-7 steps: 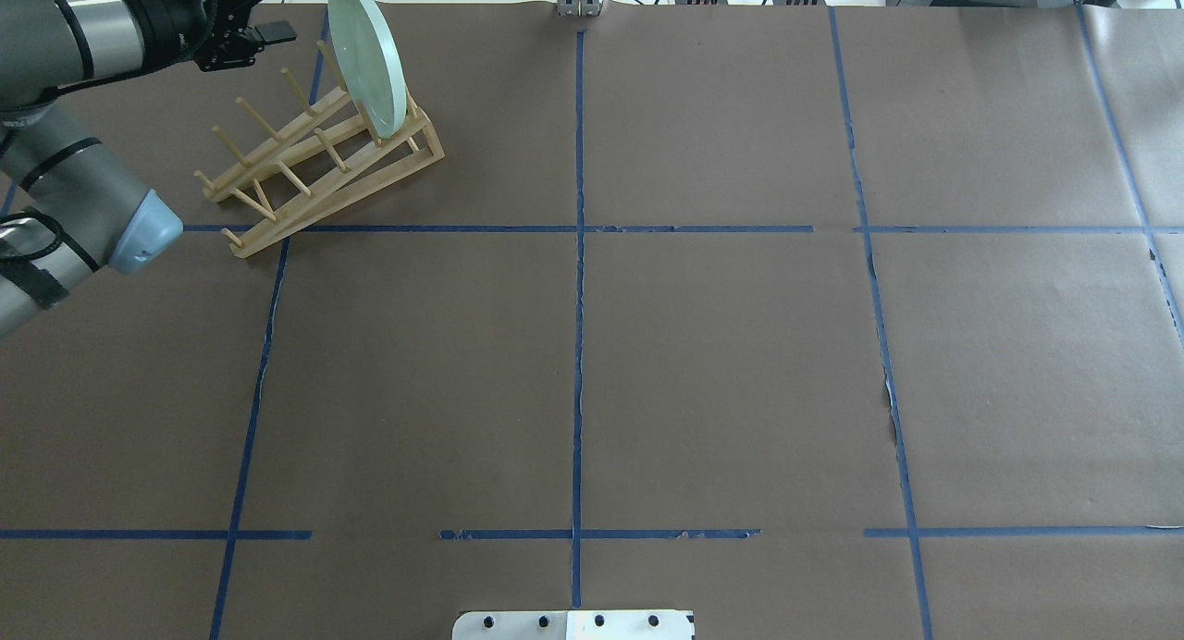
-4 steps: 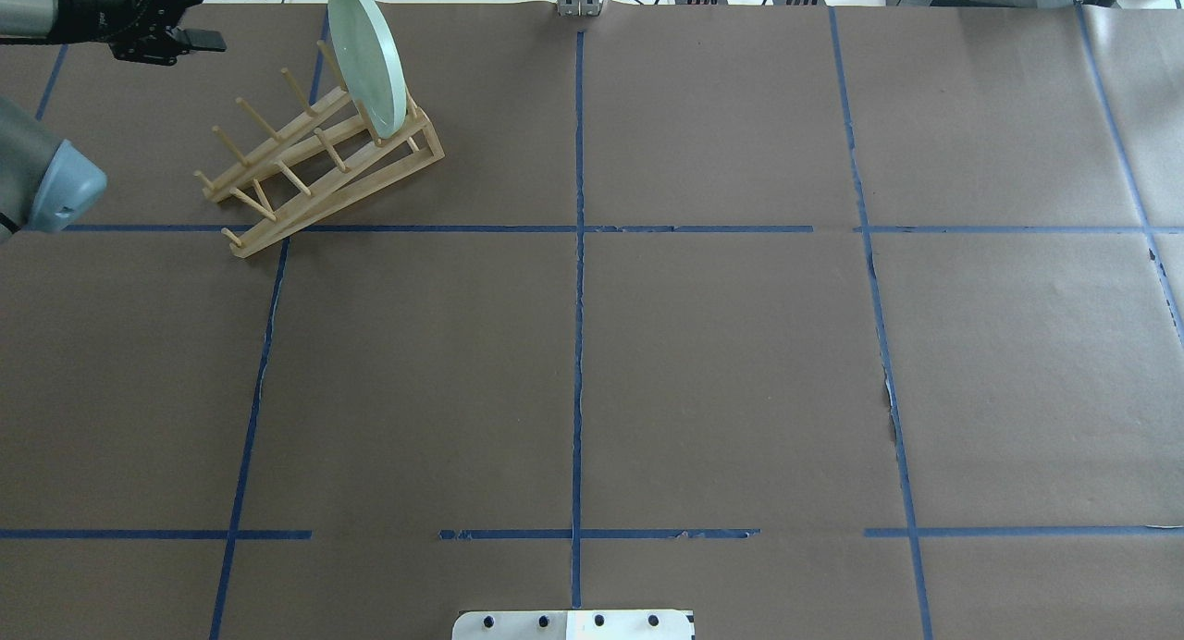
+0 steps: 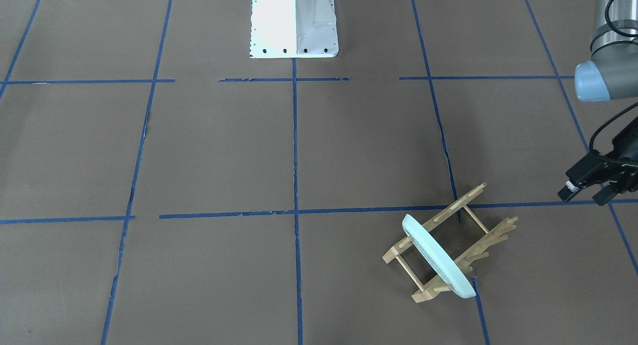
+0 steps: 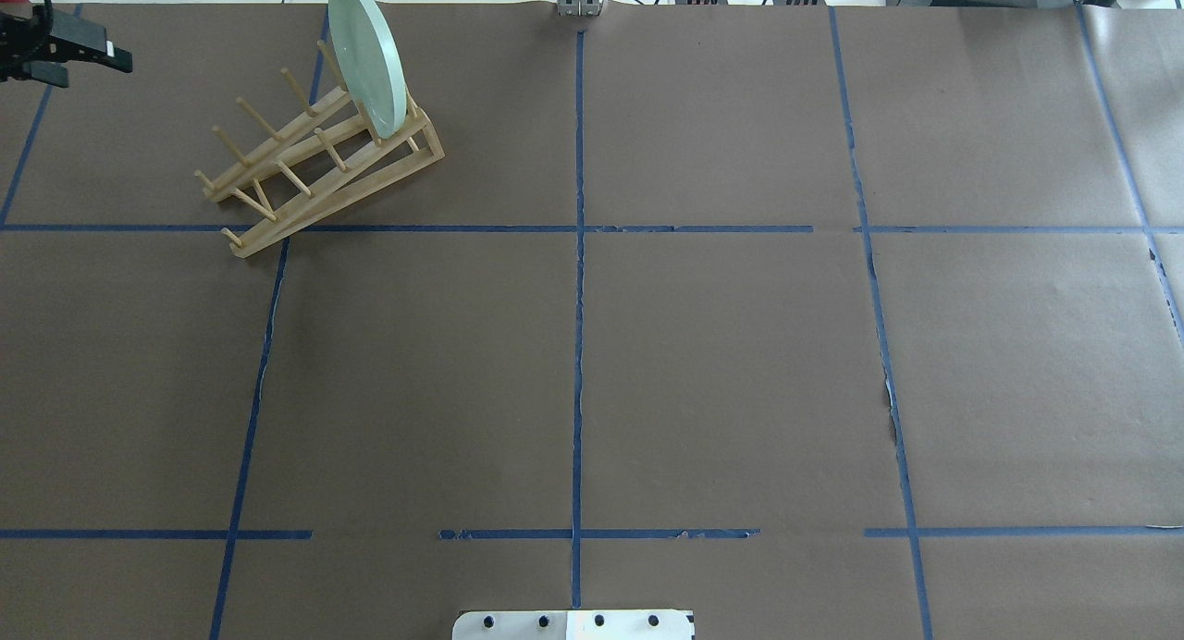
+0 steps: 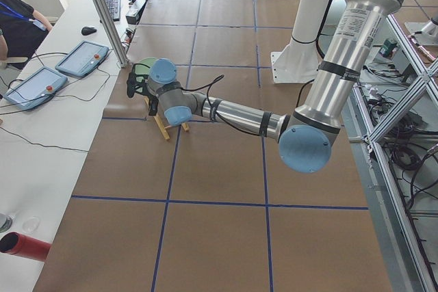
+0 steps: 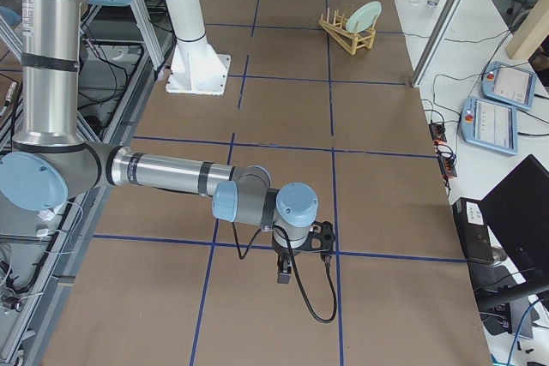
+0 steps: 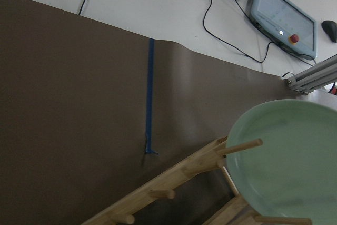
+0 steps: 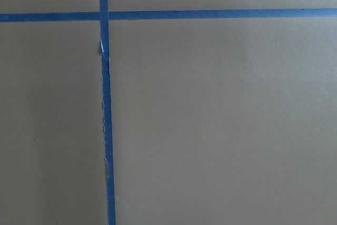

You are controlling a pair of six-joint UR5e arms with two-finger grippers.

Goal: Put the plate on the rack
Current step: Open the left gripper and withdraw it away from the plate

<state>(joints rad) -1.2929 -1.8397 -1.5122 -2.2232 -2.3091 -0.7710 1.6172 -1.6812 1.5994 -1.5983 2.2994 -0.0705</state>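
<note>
The plate (image 4: 367, 57) stands on edge in the rack (image 4: 314, 164); the left gripper (image 3: 583, 194), partly cut off, gapes empty; the right gripper (image 6: 286, 273) is too small to judge.

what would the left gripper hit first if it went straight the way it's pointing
Probably the empty pegs of the rack, the plate just beyond; height is unclear, so it might pass above.
</note>
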